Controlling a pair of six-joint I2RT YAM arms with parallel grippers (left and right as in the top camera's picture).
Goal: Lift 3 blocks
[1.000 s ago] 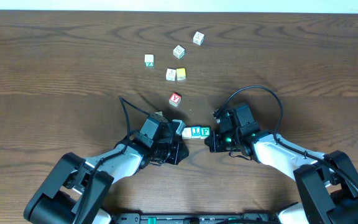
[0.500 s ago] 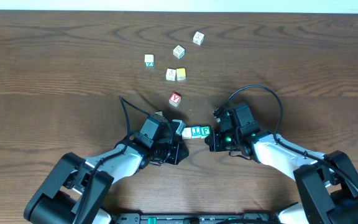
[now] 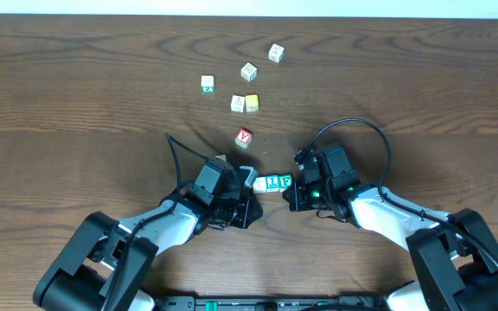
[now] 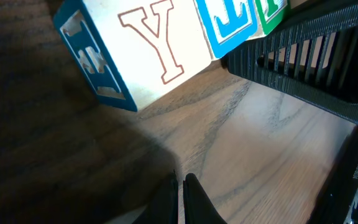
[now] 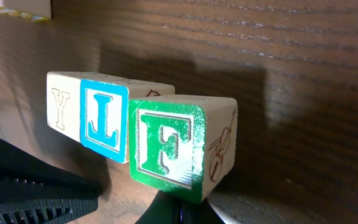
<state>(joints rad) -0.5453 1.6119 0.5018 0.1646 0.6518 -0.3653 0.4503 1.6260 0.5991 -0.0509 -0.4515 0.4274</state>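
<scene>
Change against a second ago: slight, only the right gripper (image 5: 179,211) nudged a touch toward the left; row of blocks in the same spot, loose cubes unmoved. Between the two grippers: cream block (image 5: 59,109), blue-letter block (image 5: 106,121), green F block (image 5: 166,146), side by side and touching in one straight row, toward the near side of the table (image 3: 76,86) (shadow on the wood behind the row in the right wrist view, though whether clear of the surface, cannot tell). Left gripper (image 4: 180,186) pressed together, tips aimed toward the cream end. Right gripper likewise pressed together, tips against the green F block. Neither pair of fingers closed around a block. Beyond the row, toward the far edge: red Y cube (image 3: 244,136) nearest, then yellow-faced cube (image 3: 252,103) touching a pale one, three more pale cubes (image 3: 248,72) scattered further. Open wood far left and far right; near edge crowded by both arms
</scene>
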